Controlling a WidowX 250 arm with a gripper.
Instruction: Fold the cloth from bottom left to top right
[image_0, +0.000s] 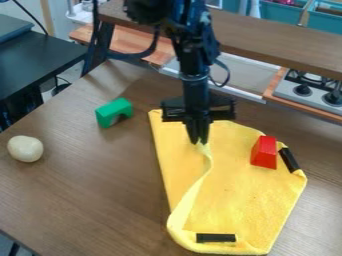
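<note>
The black gripper (198, 140) hangs down over the upper middle of the yellow cloth (234, 200), its fingers closed together on a pinched bit of cloth. From that pinch a raised fold curves down toward the cloth's lower left corner, which is rounded and curled over. The cloth's left part is lifted and folded over toward the gripper, and its right edge runs up to a corner at the right. A black strip (216, 238) lies at the cloth's bottom edge, and another black strip (289, 160) at its right edge.
A red block (264, 152) sits on the cloth's upper right. To the left of the cloth are a green arch block (114, 112) and a whitish round object (25, 148) on the brown table (87, 200). A stove (310, 90) stands behind at the right.
</note>
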